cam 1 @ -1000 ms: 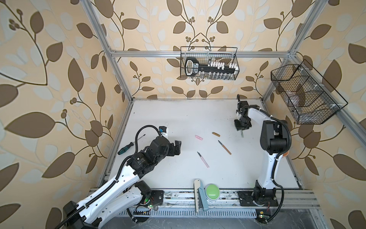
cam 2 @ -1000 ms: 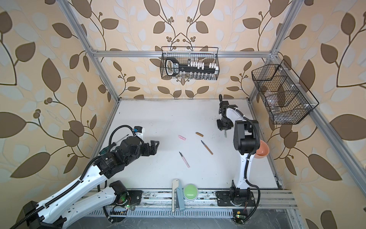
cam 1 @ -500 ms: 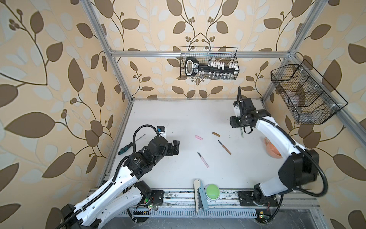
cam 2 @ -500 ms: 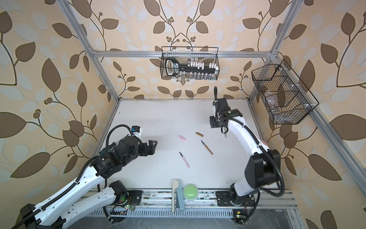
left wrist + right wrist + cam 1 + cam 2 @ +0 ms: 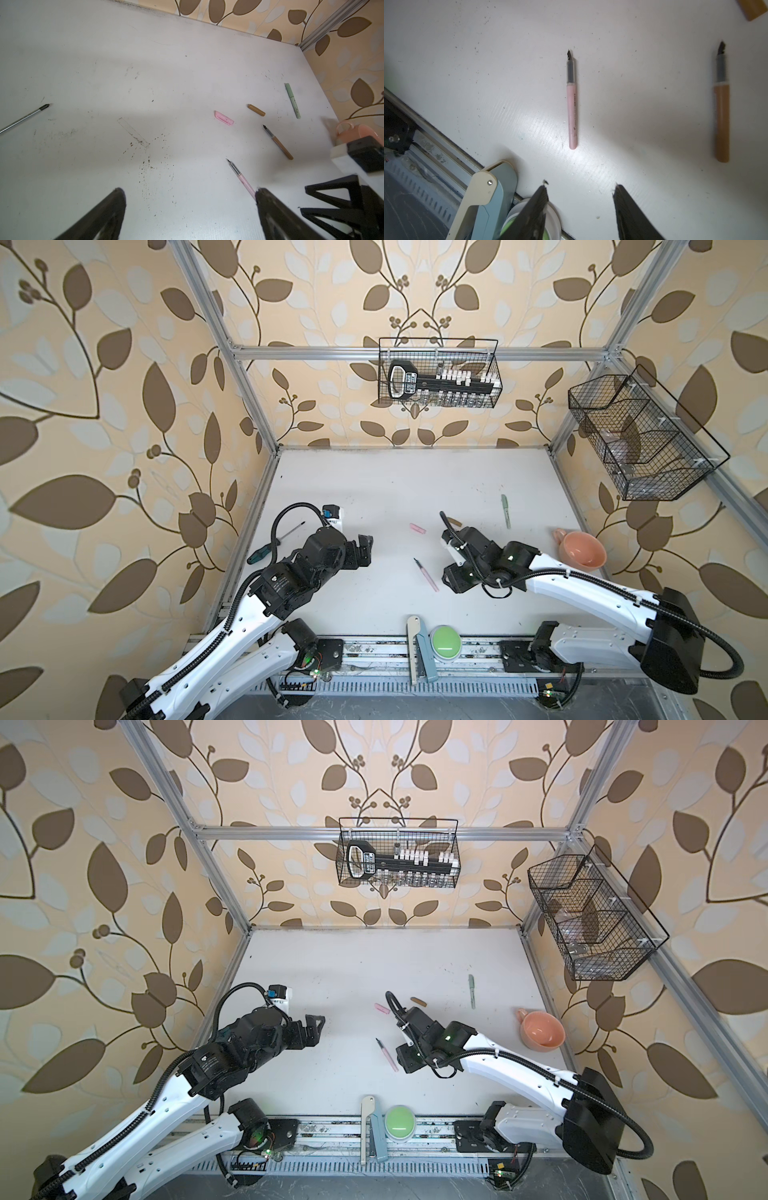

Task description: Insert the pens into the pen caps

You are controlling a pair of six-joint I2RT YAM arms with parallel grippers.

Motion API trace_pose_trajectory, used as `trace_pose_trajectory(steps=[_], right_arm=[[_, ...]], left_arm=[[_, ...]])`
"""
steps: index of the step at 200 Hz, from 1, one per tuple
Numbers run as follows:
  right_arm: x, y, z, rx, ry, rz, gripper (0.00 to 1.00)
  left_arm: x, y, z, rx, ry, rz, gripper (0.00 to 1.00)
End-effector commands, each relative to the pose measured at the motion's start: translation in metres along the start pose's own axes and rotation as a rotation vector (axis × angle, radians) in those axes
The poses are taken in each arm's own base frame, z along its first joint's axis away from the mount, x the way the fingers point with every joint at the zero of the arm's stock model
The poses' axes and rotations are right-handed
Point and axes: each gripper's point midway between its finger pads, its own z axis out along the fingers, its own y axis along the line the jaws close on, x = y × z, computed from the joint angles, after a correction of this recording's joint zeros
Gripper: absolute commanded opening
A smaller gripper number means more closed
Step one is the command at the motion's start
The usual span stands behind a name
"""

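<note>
A pink pen (image 5: 426, 575) (image 5: 572, 104) lies uncapped mid-table, its dark tip pointing to the back. The pink cap (image 5: 418, 528) (image 5: 224, 118) and the brown cap (image 5: 419, 1002) (image 5: 256, 110) lie behind it. The uncapped brown pen (image 5: 278, 142) (image 5: 721, 116) is hidden under my right arm in both top views. Further back right rests a green pen (image 5: 505, 511) (image 5: 292, 100) that appears capped. My right gripper (image 5: 581, 187) (image 5: 453, 581) hovers open and empty just right of the pink pen. At the left my left gripper (image 5: 189, 191) (image 5: 365, 549) stands wide open and empty.
A green-handled screwdriver (image 5: 266, 549) lies by the left rail. An orange mug (image 5: 582, 549) sits at the right edge. On the front rail are a green button (image 5: 445, 642) and a blue-beige tool (image 5: 419, 649). Wire baskets (image 5: 438, 377) (image 5: 640, 439) hang on the walls.
My right arm has swung from the back right down to mid-table beside the pink pen, opening its jaws; the green pen stays on the table at the back. The left arm barely moved.
</note>
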Motion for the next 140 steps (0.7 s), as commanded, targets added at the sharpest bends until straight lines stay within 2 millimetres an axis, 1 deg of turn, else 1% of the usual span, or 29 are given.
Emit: trace_pose_trajectory(steps=[1, 28, 52, 82, 101, 120, 140], right_arm=[[-0.001, 0.002, 0.017, 0.055, 0.033, -0.018, 0.53], [-0.003, 0.011, 0.037, 0.07, 0.104, -0.083, 0.52], [-0.002, 0.015, 0.052, 0.059, 0.14, -0.1, 0.51], [-0.002, 0.022, 0.072, 0.034, 0.176, -0.114, 0.51], [-0.006, 0.025, 0.082, 0.038, 0.194, -0.127, 0.5], [-0.008, 0.019, 0.088, 0.078, 0.207, -0.133, 0.48], [-0.01, 0.024, 0.095, 0.052, 0.206, -0.128, 0.47]], left_arm=[[-0.002, 0.001, -0.004, -0.009, -0.005, -0.024, 0.99], [-0.001, 0.005, -0.008, -0.016, -0.007, -0.042, 0.99], [0.003, 0.0, -0.007, 0.022, -0.003, -0.056, 0.99], [0.008, 0.004, -0.007, 0.013, 0.005, -0.055, 0.99], [0.009, 0.008, -0.01, 0.0, 0.002, -0.055, 0.99], [0.01, 0.012, -0.013, -0.007, -0.003, -0.053, 0.99], [0.01, 0.014, -0.016, -0.011, -0.014, -0.05, 0.99]])
